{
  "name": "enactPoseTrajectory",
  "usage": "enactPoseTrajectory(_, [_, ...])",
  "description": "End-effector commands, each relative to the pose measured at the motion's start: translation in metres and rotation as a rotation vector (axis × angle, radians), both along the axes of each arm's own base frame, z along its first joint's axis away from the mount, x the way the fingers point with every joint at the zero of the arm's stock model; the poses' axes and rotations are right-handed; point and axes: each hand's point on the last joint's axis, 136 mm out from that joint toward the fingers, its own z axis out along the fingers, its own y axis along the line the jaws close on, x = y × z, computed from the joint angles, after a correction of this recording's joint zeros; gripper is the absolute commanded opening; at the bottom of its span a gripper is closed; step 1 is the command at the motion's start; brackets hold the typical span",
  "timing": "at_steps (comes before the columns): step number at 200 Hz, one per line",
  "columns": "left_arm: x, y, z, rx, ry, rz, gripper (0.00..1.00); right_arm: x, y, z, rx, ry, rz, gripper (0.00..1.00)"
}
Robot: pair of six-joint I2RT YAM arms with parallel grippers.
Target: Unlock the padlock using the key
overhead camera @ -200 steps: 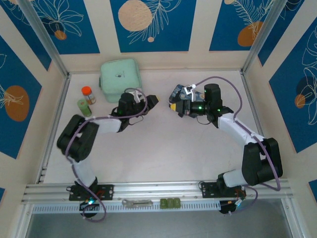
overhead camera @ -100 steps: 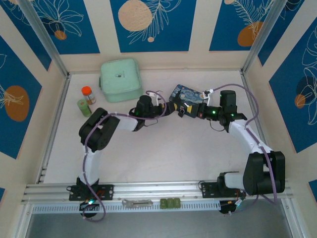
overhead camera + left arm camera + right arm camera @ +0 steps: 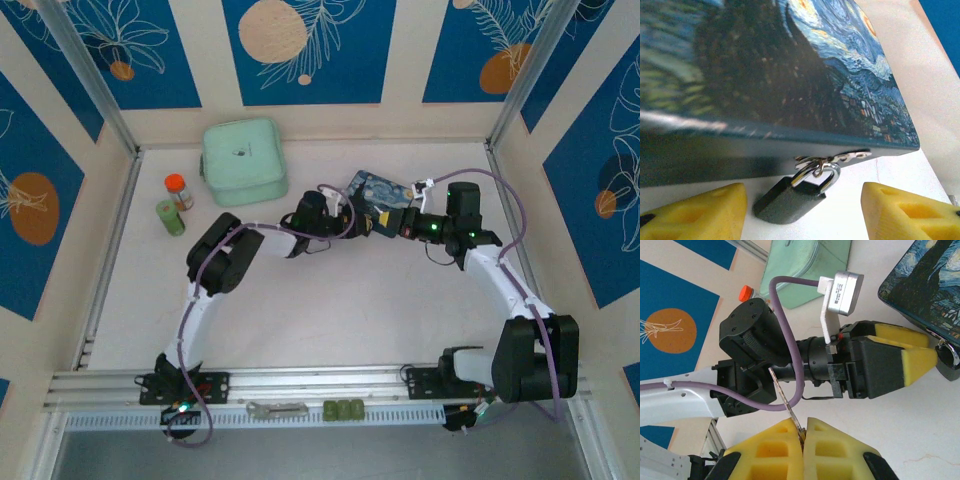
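Top external, grippers: left gripper (image 3: 348, 214) and right gripper (image 3: 388, 222) both sit at the tin box (image 3: 380, 188) near edge.
Left wrist, padlock: padlock (image 3: 789, 201) hangs on the tin box front latch (image 3: 832, 159); left fingers (image 3: 695, 210) are spread, flanking it without touching.
Right wrist, key: right pads (image 3: 775, 450) are pressed together, pinching the key (image 3: 785, 400).

between the matt yellow foam-like left pads (image 3: 700, 212): small dark matt metal padlock (image 3: 785, 202) with polished silvery shackle (image 3: 826, 172). beyond it, glossy painted blue-and-yellow tin box (image 3: 790, 75). in the right pads (image 3: 772, 452), thin bare-metal key (image 3: 785, 400).
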Motion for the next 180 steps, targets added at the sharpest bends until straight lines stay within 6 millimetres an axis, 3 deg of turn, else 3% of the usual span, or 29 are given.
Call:
enactPoseTrajectory(1, [-0.012, -0.013, -0.021, 0.040, 0.017, -0.051, 0.62, -0.003, -0.001, -0.002, 0.014, 0.010, -0.002, 0.00])
enactPoseTrajectory(34, [-0.026, -0.020, -0.028, 0.047, 0.044, -0.079, 0.61, -0.001, -0.002, -0.003, 0.019, 0.007, -0.010, 0.00])
enactPoseTrajectory(92, [-0.045, -0.026, -0.019, 0.024, 0.051, -0.104, 0.56, 0.001, -0.003, -0.008, 0.029, 0.029, -0.012, 0.00])
enactPoseTrajectory(119, [-0.036, -0.022, -0.033, 0.095, 0.033, -0.068, 0.56, 0.003, -0.002, -0.009, 0.035, 0.034, -0.012, 0.00])
enactPoseTrajectory(158, [-0.018, -0.011, -0.051, 0.285, -0.012, 0.017, 0.65, 0.003, -0.003, -0.009, 0.035, 0.036, -0.019, 0.00])
enactPoseTrajectory(180, [-0.014, -0.007, -0.064, 0.360, -0.013, 0.061, 0.66, 0.004, -0.003, -0.011, 0.038, 0.042, -0.023, 0.00])
